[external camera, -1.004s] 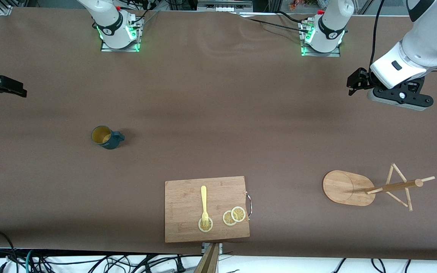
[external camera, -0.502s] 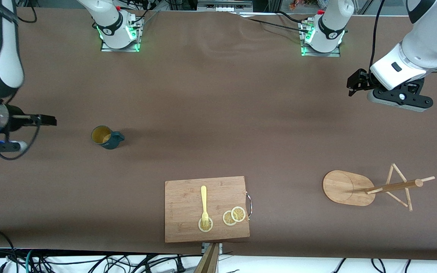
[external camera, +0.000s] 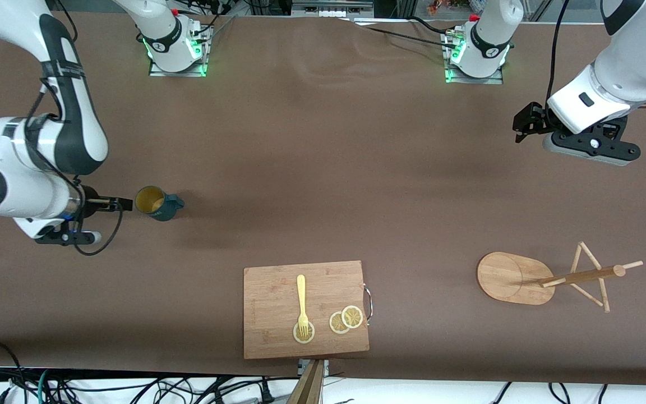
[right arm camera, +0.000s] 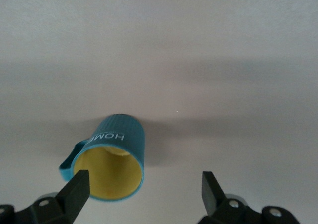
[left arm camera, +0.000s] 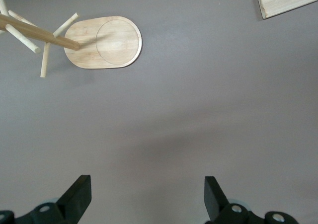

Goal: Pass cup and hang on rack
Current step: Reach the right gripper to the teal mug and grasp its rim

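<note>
The dark teal cup (external camera: 156, 203) stands upright on the table toward the right arm's end, its yellowish inside showing and its handle pointing toward the left arm's end. My right gripper (external camera: 125, 204) is open and empty right beside the cup, apart from it. In the right wrist view the cup (right arm camera: 112, 160) sits off-centre by one finger (right arm camera: 78, 185) of that gripper (right arm camera: 144, 184). The bamboo rack (external camera: 580, 276) stands on its oval base toward the left arm's end. My left gripper (external camera: 524, 121) waits open over bare table; its wrist view shows it (left arm camera: 146, 186) and the rack (left arm camera: 106, 43).
A wooden cutting board (external camera: 278, 292) with a yellow fork (external camera: 301, 297) and lemon slices (external camera: 346, 320) lies near the table's front edge at the middle. Its corner shows in the left wrist view (left arm camera: 288, 0). Brown table (external camera: 328, 168) lies between cup and rack.
My right arm has swung in from the table's end and brought its gripper right beside the cup. The cup, the rack and the left arm have not moved.
</note>
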Motion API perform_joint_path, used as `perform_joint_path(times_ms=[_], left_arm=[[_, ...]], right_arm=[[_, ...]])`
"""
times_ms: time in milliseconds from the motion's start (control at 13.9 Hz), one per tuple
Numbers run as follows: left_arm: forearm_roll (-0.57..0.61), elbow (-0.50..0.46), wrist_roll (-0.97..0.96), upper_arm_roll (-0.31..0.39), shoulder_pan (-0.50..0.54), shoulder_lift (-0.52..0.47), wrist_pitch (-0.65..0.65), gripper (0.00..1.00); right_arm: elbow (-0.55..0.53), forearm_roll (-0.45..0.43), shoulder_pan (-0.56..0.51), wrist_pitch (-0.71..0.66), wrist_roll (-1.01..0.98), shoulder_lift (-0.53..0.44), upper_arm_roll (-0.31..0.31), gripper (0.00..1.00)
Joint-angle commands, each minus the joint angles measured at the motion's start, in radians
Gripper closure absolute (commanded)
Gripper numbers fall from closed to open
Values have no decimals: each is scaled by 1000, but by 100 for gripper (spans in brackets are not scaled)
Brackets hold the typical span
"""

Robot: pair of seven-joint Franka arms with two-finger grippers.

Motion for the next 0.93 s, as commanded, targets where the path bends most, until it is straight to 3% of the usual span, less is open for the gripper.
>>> perform_joint_path(times_ms=[0, 358, 645, 717, 860], left_arm=[[34, 35, -2, -2, 0, 14, -24, 0], [34, 33, -1, 0, 5, 15, -24, 0], [34, 33, -1, -2, 14, 15, -25, 0], [34, 33, -1, -2, 14, 15, -25, 0], [32, 33, -5, -2, 14, 15, -25, 0]], right_arm=[[-143, 12, -3, 114, 11, -57, 6, 0], [-280, 31, -3, 300, 17, -68, 8, 0], [-303, 31, -3, 332, 20, -62, 15, 0], [-306, 31, -3, 337, 20, -62, 15, 7], [-305, 31, -3, 335, 26, -60, 17, 61]])
